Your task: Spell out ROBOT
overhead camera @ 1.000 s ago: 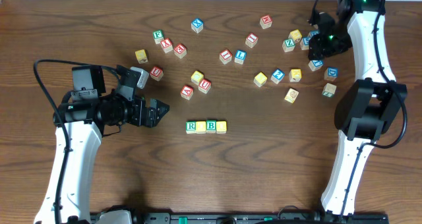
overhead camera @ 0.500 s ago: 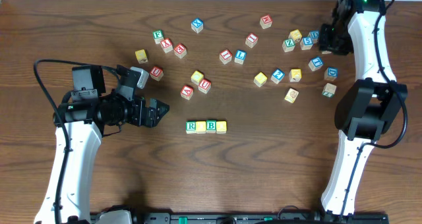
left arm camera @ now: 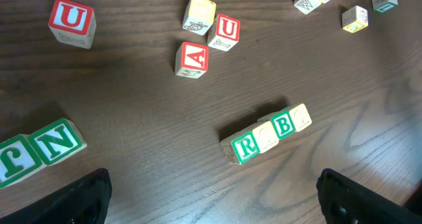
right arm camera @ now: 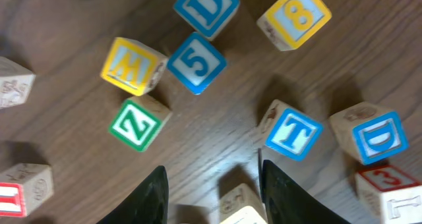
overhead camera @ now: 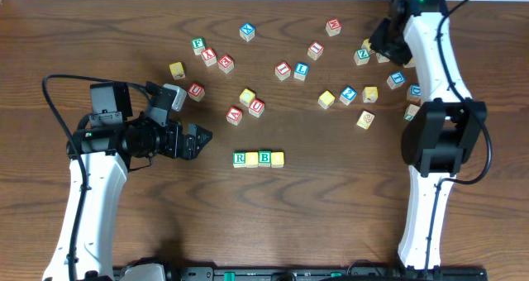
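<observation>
- R cube [overhead camera: 240,158], first yellow cube [overhead camera: 252,158], B cube [overhead camera: 264,157] and second yellow cube [overhead camera: 277,158] sit touching in one row at the centre of the overhead view, just below the middle.
- The left wrist view shows the same row tilted, with the R cube at its lower left end.
- T cube [right arm camera: 293,133], blue-faced, lies right of centre in the right wrist view. It is on the table [overhead camera: 331,215], not in the row.
- T cube sits just beside a blue D cube [right arm camera: 376,137]; I can't tell if they touch.
- Right arm rises from the lower right of the overhead view, with its wrist at the top right over the loose cube cluster.
- Right gripper [right arm camera: 211,178] points down at the wood, jaws partly apart.
- A pale cube [right arm camera: 241,201] shows between the right gripper's fingers at the bottom edge, with a clear gap on its left. It is not clamped, and the gripper is not touching the T cube.
- Green Z cube [right arm camera: 135,125], yellow M cube [right arm camera: 132,66] and blue 5 cube [right arm camera: 196,62] are in the upper left of that view.
- Left arm bends up from the lower left of the overhead view, forearm level and wrist aimed right toward the row.
- Left gripper [overhead camera: 198,138] is spread wide, holds nothing, and is well apart from the row.
- Green N cube [left arm camera: 62,140] is at the left edge of the left wrist view, and a red A cube [left arm camera: 192,58] sits above the row.
</observation>
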